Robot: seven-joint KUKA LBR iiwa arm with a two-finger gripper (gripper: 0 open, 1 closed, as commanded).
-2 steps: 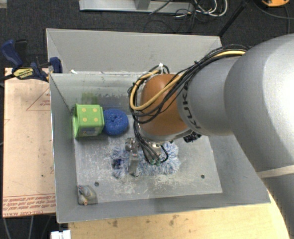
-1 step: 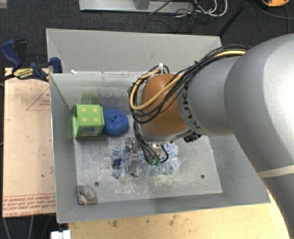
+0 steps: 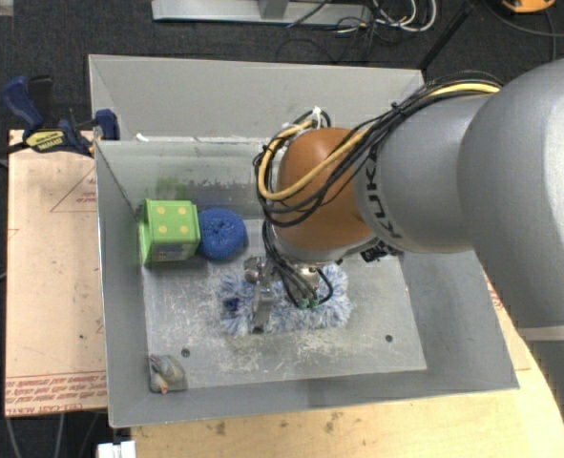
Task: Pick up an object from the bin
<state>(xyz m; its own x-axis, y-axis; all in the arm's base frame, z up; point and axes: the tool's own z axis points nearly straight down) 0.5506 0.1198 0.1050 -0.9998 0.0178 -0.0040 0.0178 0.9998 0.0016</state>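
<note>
A: Step now?
B: Seemingly grasping: hand (image 3: pixel 261 311) down on blue-white mop (image 3: pixel 337 305), middle of bin (image 3: pixel 396 342). Open or closed, cannot tell.
A: Next?
B: Likely to close firmly, then lift straight.

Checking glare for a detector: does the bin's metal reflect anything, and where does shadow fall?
Camera view: the back wall of the bin carries a faint green reflection above the green cube; shadow lies beneath the arm, around the gripper and the blue-and-white fluffy thing.

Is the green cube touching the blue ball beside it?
Touching: the camera view shows the blue ball resting against the green cube's right side, with no gap visible between them.
</note>
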